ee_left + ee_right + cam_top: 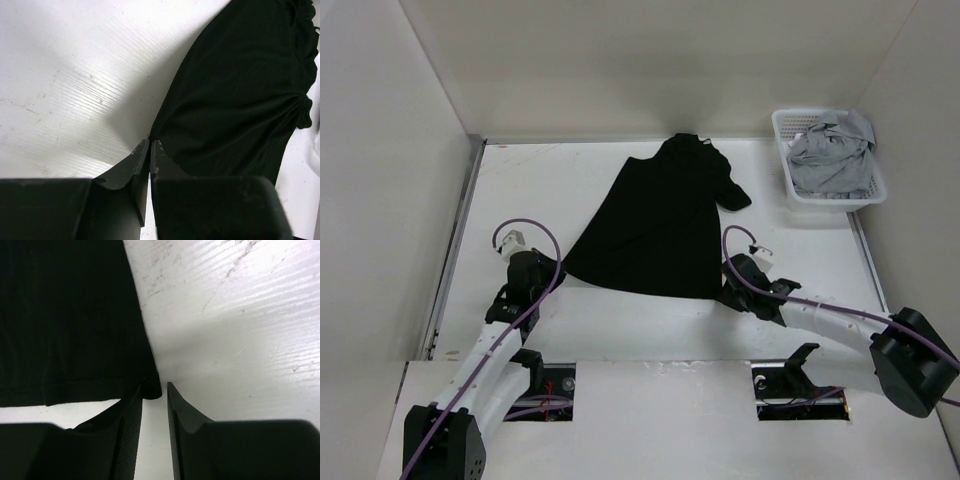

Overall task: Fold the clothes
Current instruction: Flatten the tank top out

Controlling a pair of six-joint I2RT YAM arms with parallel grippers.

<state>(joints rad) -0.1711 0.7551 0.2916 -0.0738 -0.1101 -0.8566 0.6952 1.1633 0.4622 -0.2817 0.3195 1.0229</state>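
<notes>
Left arm (485, 355): runs from the near edge of the counter (620, 325) up to the shirt's (660, 225) near left corner.
Left fingers (141, 156): pressed together with no gap, and the shirt's near left hem corner is pinched at their tips. The cloth beside them casts a shadow on the counter.
Right arm (830, 318): comes in from the near right and ends at the shirt's near right corner.
Right fingers (131, 412): a narrow gap stands between them, with bare counter showing through it. The shirt's near right hem corner lies at the mouth of the gap, against one fingertip, and is not clamped.
Shirt: black and plain, spread on the middle of the counter. Its hem is nearest the arms and its neck end is farthest. One short sleeve sticks out on its right side.
Counter: white and lightly scuffed, with bare surface on both sides of the shirt.
Basket (788, 190): white plastic, beyond the shirt's sleeve to the far right and apart from it.
Grey garment (832, 155): heaped in the basket, not touching the shirt.
</notes>
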